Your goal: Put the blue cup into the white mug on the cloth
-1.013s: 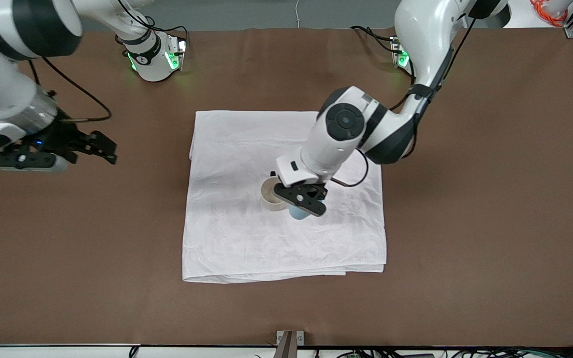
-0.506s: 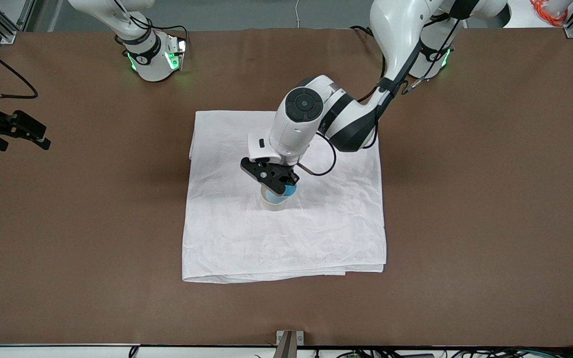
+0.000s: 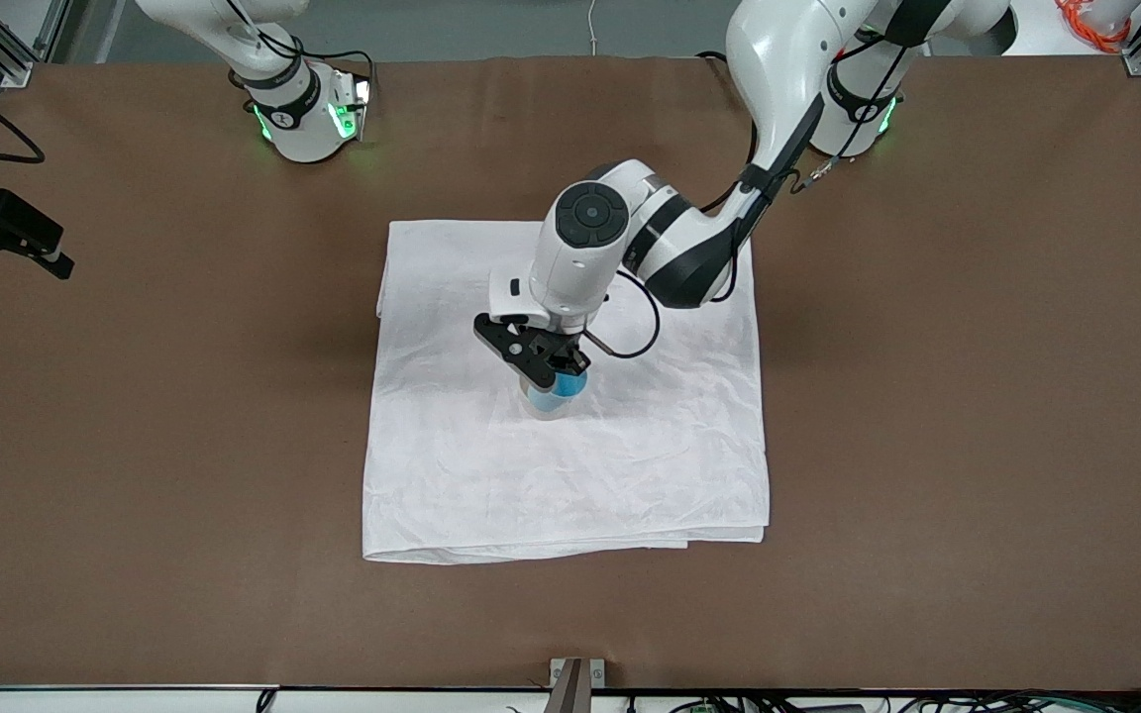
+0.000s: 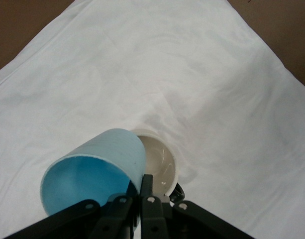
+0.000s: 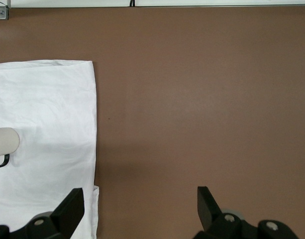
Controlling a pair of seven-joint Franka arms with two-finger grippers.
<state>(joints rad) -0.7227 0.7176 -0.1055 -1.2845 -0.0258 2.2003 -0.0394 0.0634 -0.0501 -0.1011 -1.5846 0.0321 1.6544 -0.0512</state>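
The blue cup (image 3: 565, 385) (image 4: 92, 167) hangs tilted over the white mug (image 3: 542, 405) (image 4: 161, 159), its bottom end at the mug's mouth. My left gripper (image 3: 549, 374) (image 4: 141, 188) is shut on the cup's rim wall, one finger inside and one outside. The mug stands upright near the middle of the white cloth (image 3: 630, 475) (image 4: 192, 74), its dark handle (image 4: 178, 191) showing beside my fingers. My right gripper (image 3: 11, 259) (image 5: 140, 201) waits open and empty above bare table at the right arm's end, with the mug (image 5: 5, 142) and the cloth (image 5: 48, 114) in its view.
The brown table (image 3: 927, 396) surrounds the cloth on all sides. A small metal bracket (image 3: 575, 678) sits at the table edge nearest the front camera. Orange cables (image 3: 1090, 22) lie off the corner by the left arm's base.
My left gripper carried the blue cup from beside the mug to over its mouth. My right arm drew back toward its end of the table.
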